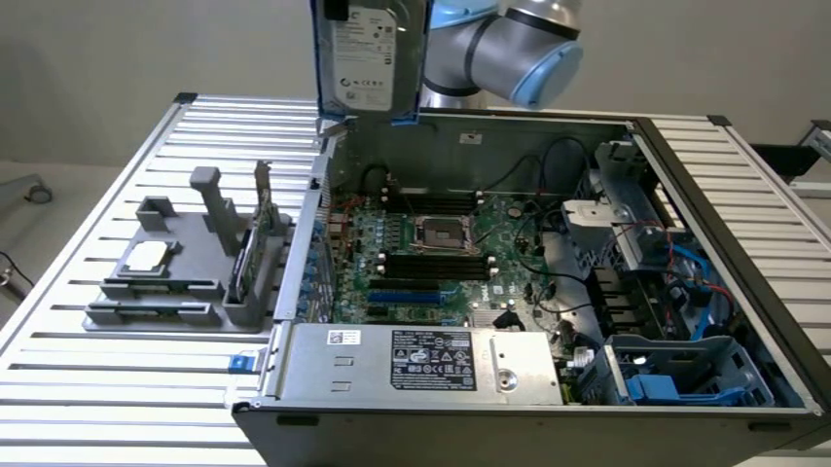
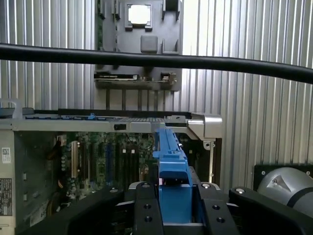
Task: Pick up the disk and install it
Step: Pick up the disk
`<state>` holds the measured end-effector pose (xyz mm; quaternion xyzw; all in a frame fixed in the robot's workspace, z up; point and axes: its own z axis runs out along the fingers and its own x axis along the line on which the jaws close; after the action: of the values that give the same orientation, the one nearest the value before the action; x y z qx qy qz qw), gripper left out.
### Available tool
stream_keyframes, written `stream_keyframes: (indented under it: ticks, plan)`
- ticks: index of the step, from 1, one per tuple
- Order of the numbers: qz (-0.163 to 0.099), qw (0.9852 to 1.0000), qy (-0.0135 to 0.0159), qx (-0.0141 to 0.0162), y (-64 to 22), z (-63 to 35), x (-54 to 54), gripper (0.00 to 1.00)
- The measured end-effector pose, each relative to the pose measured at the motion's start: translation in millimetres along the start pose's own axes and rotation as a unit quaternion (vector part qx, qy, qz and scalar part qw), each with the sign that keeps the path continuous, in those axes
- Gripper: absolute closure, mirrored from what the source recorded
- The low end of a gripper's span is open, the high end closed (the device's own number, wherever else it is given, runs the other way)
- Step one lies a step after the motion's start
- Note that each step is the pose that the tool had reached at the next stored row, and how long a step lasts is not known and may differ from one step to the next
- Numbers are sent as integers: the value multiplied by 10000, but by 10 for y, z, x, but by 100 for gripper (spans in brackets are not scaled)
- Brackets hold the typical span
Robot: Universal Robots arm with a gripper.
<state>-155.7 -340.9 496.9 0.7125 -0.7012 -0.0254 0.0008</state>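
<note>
The disk (image 1: 368, 58), a silver-grey drive with a white label in a blue carrier, hangs upright above the far edge of the open computer case (image 1: 520, 117), towards the exterior view's left. The arm's wrist (image 1: 520, 44) is right behind it. In the wrist view my gripper (image 2: 176, 208) is shut on the disk's blue carrier (image 2: 171, 161), a black finger (image 2: 146, 210) on either side. The motherboard (image 2: 107, 161) lies below the held disk.
A grey fixture (image 1: 169, 292) with a small square processor chip (image 1: 146, 256) stands on the slatted table beside the case. Inside the case are a grey power supply box (image 1: 415, 365) and a blue drive bay (image 1: 688, 375). A black cable (image 2: 156, 59) crosses the wrist view.
</note>
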Motion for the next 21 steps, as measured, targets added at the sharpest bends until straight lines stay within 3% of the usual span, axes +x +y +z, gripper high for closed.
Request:
stream_keyframes:
  ticks: [8, 14, 21]
  plan:
    - [-2, 10000, -39, -7, -345, -17, 100, 67]
    - [-2, 10000, -59, -20, -554, -28, 192, 67]
    - [-2, 10000, -67, -27, -797, -42, 330, 67]
